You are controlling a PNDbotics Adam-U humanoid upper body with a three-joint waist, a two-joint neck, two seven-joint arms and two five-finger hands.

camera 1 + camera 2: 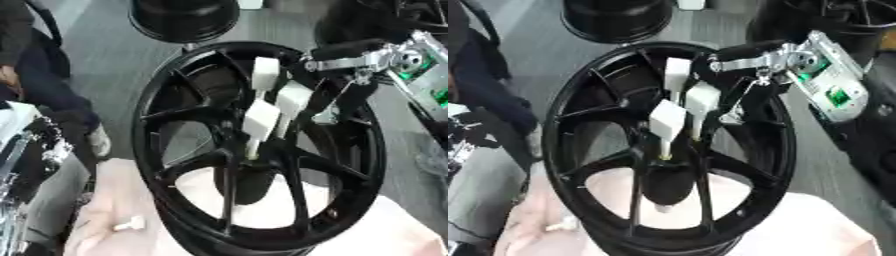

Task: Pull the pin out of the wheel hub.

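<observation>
1. Pale pink cloth (pixel 394 235) covers the bench nearest the camera; a small white piece (pixel 129 224) lies on it at lower left.
2. No writing is readable anywhere.
3. Grey floor lies beyond, with another black wheel (pixel 184 17) at the top.
4. Black spoked wheel (pixel 579 100) lies face up on the cloth.
5. Right hand (pixel 689 102), white-tipped fingers apart, is at the pale pin (pixel 252 147) at the hub (pixel 254 160).

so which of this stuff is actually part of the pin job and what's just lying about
Part of the job:
- wheel, lying face up on the pale cloth
- pin at its hub
- right hand, fingers at the pin

Lying about:
- small white piece on the cloth
- second wheel behind
</observation>
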